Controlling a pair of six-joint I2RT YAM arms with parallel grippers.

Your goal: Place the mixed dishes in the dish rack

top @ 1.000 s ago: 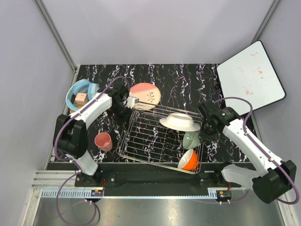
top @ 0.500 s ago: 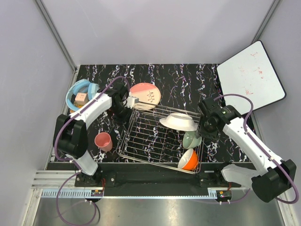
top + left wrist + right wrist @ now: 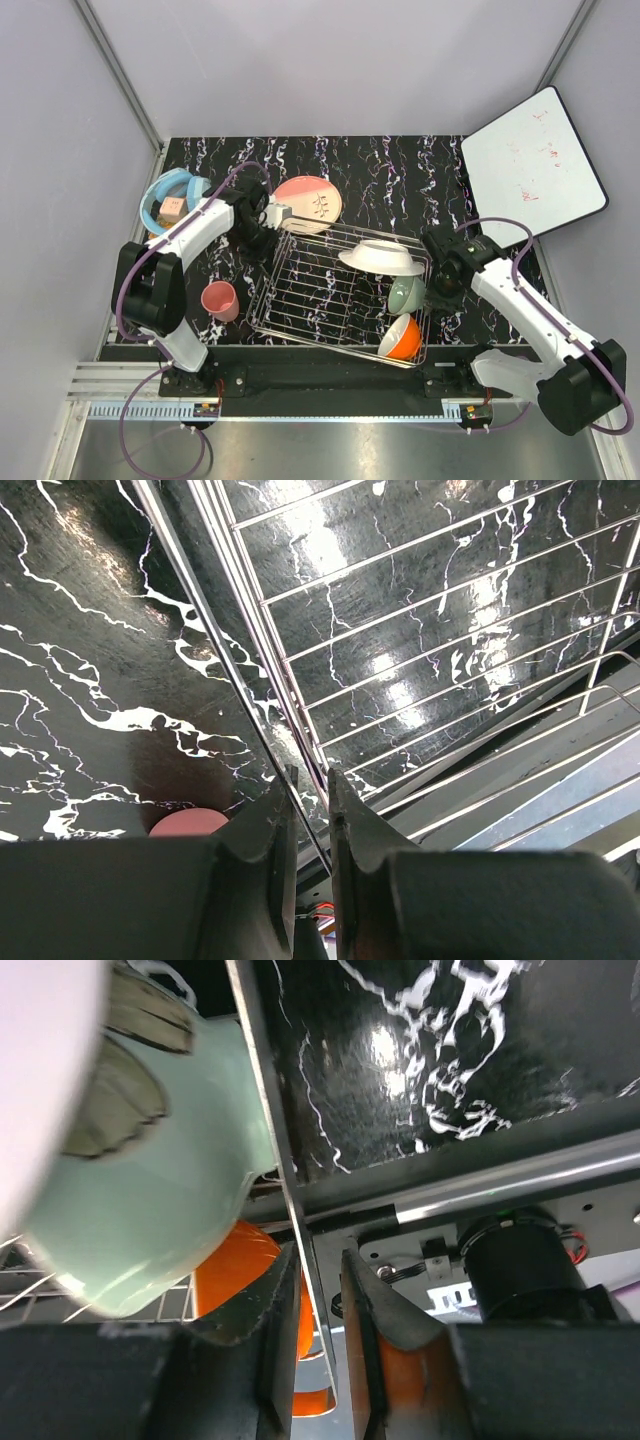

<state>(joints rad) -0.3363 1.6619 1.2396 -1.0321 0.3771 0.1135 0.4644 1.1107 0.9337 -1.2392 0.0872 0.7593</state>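
Observation:
The chrome wire dish rack [image 3: 300, 285] lies mid-table. On its right side it holds a white plate [image 3: 380, 258], a pale green bowl [image 3: 407, 295] and a white-and-orange bowl [image 3: 402, 340]. A salmon-pink plate [image 3: 308, 203] lies just behind the rack, and a pink cup [image 3: 218, 298] stands to its left. My left gripper [image 3: 262, 240] is shut on the rim wire partway along the rack's left side. My right gripper [image 3: 320, 1255] straddles the right rim wire [image 3: 265, 1090] beside the green bowl [image 3: 150, 1210]; a gap shows by the right finger.
A light blue round tub [image 3: 170, 200] with small items sits at the far left. A white board [image 3: 530, 165] leans at the back right. The table's metal front rail [image 3: 480, 1185] runs just beyond the rack's near edge.
My right gripper opened, shifted slightly toward me and came down with its jaws either side of the rack's right rim. The left gripper and the dishes have kept their places.

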